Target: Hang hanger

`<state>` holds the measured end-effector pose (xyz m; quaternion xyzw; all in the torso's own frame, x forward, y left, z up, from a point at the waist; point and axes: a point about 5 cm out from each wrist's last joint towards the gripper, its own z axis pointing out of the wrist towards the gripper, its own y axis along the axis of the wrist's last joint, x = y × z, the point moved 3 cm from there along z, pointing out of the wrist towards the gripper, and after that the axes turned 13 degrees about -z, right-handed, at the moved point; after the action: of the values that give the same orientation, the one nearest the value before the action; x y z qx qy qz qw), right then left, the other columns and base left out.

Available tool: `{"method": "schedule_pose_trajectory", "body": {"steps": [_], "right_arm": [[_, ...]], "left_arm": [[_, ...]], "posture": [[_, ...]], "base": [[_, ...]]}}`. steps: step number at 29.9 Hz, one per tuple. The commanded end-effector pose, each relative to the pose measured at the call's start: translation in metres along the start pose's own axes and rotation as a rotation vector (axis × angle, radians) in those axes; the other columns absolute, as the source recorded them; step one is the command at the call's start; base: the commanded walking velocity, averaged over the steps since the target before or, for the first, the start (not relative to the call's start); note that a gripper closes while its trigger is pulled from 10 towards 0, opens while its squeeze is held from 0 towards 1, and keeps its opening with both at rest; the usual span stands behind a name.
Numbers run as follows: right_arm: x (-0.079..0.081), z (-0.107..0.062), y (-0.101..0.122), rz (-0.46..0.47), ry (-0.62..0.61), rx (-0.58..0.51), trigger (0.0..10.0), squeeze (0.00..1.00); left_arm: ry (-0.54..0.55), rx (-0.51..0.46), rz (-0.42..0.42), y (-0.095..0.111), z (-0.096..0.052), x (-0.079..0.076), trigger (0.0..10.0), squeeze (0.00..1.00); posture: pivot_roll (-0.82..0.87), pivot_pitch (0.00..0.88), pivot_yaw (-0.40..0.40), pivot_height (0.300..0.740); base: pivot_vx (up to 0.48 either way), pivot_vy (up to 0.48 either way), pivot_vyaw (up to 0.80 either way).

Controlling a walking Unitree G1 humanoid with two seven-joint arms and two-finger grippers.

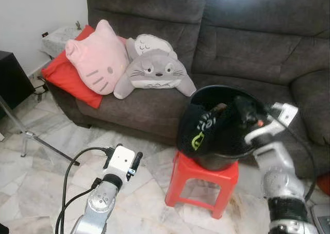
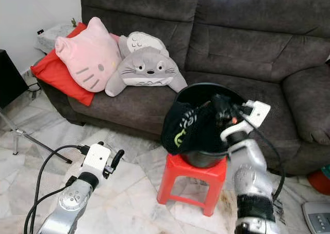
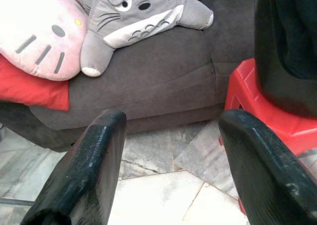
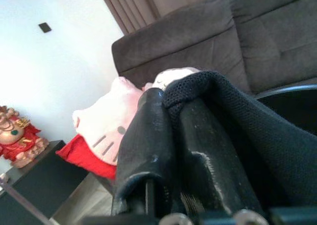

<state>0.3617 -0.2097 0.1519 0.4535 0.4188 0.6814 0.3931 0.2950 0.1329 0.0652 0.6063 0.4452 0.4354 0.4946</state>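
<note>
a black bucket (image 1: pixel 219 156) on a small red stool (image 1: pixel 202 180), near the front of a big dark grey sofa (image 1: pixel 247 43). a black mesh cloth with a green mark (image 1: pixel 206 131) draped over the bucket's left rim, partly inside. right gripper (image 2: pixel 223 106) up at the bucket's top, its two black fingers (image 4: pixel 163 145) squeezed together on a fold of the black mesh cloth, as seen in the right wrist view. silver right arm (image 1: pixel 276 177) rising from the near right side. left gripper (image 1: pixel 135 162) low on the near left, over the pale marble floor (image 1: pixel 41 187), well apart from the stool, fingers (image 3: pixel 84 170) spread wide with nothing between them. black cables (image 1: pixel 72 177) looping beside the left arm. no telling if a hanger sits under the cloth or in the bucket. far left on the sofa, a pink cat pillow (image 1: pixel 98 56) leaning on a red cushion (image 1: pixel 64 74), with a grey plush animal (image 1: pixel 153 71) just beside it on the right.
</note>
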Motion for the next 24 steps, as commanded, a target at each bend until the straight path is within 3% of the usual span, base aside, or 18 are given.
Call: {"method": "schedule_pose_trajectory", "body": {"steps": [1,4,8,13,19,20,21,22,24], "right_arm": [[-0.010,0.003,0.004,-0.013,-0.042,-0.008,0.0,0.00],[-0.032,0.008,0.007,-0.042,-0.155,0.023,0.0,0.00],[-0.041,0.009,0.007,-0.054,-0.196,0.041,0.0,0.00],[-0.059,0.005,-0.006,-0.081,-0.325,0.138,0.0,0.00],[-0.056,0.007,-0.021,-0.084,-0.324,0.218,0.0,0.00],[-0.055,0.007,-0.024,-0.091,-0.322,0.237,1.9,0.00],[-0.055,0.007,-0.024,-0.091,-0.322,0.237,8.8,0.00],[-0.055,0.004,-0.031,-0.102,-0.339,0.273,10.0,0.00],[-0.057,0.001,-0.036,-0.100,-0.355,0.299,10.0,0.00]], "left_arm": [[0.000,-0.013,0.008,0.003,0.002,0.000,10.0,0.00],[-0.002,-0.014,0.009,0.003,0.004,0.000,10.0,0.00],[-0.003,-0.014,0.009,0.003,0.004,0.000,10.0,0.00],[-0.004,-0.013,0.009,0.003,0.005,-0.001,10.0,0.00],[-0.013,-0.009,0.010,0.003,0.005,-0.002,10.0,0.00],[-0.013,-0.008,0.010,0.003,0.005,-0.002,10.0,0.00],[-0.013,-0.008,0.010,0.003,0.005,-0.002,10.0,0.00],[-0.013,-0.006,0.011,0.002,0.004,-0.002,10.0,0.00],[-0.015,-0.003,0.011,0.002,0.004,-0.003,10.0,0.00]], "posture": [[-0.03,0.000,-0.029,0.740],[-0.03,0.000,-0.026,0.740],[-0.03,0.000,-0.026,0.740],[-0.03,0.000,-0.026,0.740],[-0.03,0.000,-0.023,0.740],[-0.03,0.000,-0.023,0.740],[-0.03,0.000,-0.023,0.740],[-0.02,0.000,-0.023,0.740],[-0.02,0.000,-0.023,0.740]], "base": [[0.000,0.000,0.00],[0.000,0.000,0.00],[0.000,0.000,0.00],[0.000,0.000,0.00],[0.000,0.000,0.00],[0.000,0.000,0.00],[0.000,0.000,0.00],[0.000,0.000,0.00],[0.000,0.000,0.00]]}}
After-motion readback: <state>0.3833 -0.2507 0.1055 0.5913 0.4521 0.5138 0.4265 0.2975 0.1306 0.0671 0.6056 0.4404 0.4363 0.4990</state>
